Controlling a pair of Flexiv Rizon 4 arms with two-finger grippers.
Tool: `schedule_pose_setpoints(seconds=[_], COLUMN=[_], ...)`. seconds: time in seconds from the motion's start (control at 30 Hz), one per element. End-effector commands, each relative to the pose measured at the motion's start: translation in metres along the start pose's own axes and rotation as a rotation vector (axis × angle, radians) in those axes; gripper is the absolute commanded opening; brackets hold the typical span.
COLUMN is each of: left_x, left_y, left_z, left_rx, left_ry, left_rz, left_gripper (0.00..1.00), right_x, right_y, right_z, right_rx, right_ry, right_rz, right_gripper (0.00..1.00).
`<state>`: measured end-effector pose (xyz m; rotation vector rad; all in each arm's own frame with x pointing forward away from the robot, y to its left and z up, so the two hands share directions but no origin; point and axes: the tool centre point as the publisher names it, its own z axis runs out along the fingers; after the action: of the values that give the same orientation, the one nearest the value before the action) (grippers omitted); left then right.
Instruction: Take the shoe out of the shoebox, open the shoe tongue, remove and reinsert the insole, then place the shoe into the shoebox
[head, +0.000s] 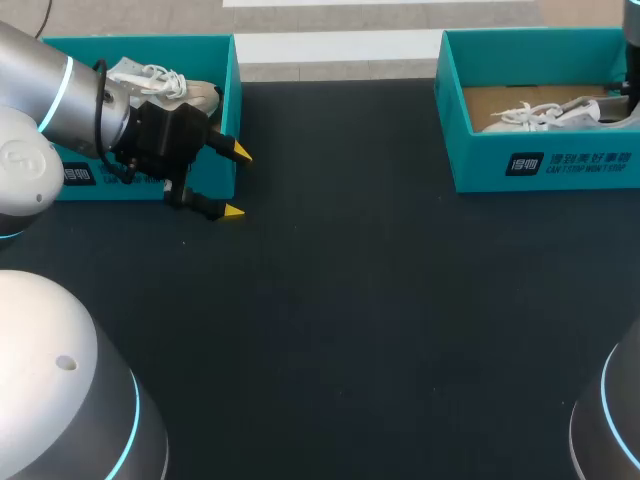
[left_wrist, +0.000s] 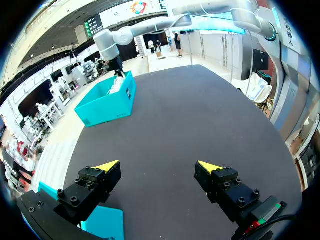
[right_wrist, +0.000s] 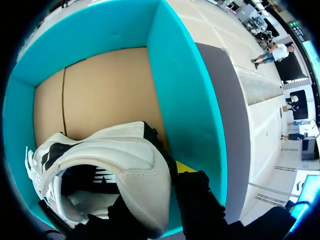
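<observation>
Shoe (right_wrist: 120, 165) lies inside the shoebox (right_wrist: 185, 90); judge the last step nearly done. Your right fingers (right_wrist: 186, 168), at its heel inside that shoebox, grasp it. Your left fingers (left_wrist: 107, 166) stand spread and empty, well apart from the shoebox.

Parted fingers (left_wrist: 106, 166); far shoebox (left_wrist: 107, 107), perhaps occupied

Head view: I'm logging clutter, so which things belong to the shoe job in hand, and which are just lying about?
Job in hand: right shoebox; white shoe inside it; right gripper at that shoe's heel.
Lying about, as far as this shows: left shoebox; second white shoe in it; left gripper, open, beside that box, holding nothing.
</observation>
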<state>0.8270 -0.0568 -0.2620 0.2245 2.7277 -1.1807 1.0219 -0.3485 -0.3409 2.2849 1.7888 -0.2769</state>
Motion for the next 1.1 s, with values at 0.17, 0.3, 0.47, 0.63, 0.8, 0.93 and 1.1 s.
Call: schedule_pose_setpoints(seconds=[0.17, 0.3, 0.47, 0.63, 0.8, 0.93, 1.1], left_x=[0.0, 0.0, 0.0, 0.0, 0.0, 0.0, 0.0], left_y=[0.0, 0.0, 0.0, 0.0, 0.0, 0.0, 0.0], left_z=[0.0, 0.0, 0.0, 0.0, 0.0, 0.0, 0.0], left_rx=[-0.002, -0.002, -0.002, -0.002, -0.002, -0.002, -0.002], left_ry=[0.0, 0.0, 0.0, 0.0, 0.0, 0.0, 0.0], left_rz=[0.001, 0.001, 0.001, 0.001, 0.001, 0.001, 0.001], left_gripper=[1.0, 1.0, 1.0, 1.0, 1.0, 1.0, 1.0], right_x=[0.003, 0.005, 0.009, 0.011, 0.011, 0.01, 0.007], right_y=[-0.003, -0.005, -0.004, -0.003, -0.004, -0.006, -0.007], right_z=[0.012, 0.02, 0.027, 0.032, 0.032, 0.026, 0.014], right_rx=[0.008, 0.014, 0.004, 0.003, 0.001, -0.003, -0.016], right_ry=[0.009, 0.012, 0.023, 0.021, 0.019, 0.021, 0.026], right_rz=[0.015, 0.017, 0.021, 0.016, 0.017, 0.018, 0.02], right_gripper=[0.0, 0.0, 0.0, 0.33, 0.47, 0.5, 0.66])
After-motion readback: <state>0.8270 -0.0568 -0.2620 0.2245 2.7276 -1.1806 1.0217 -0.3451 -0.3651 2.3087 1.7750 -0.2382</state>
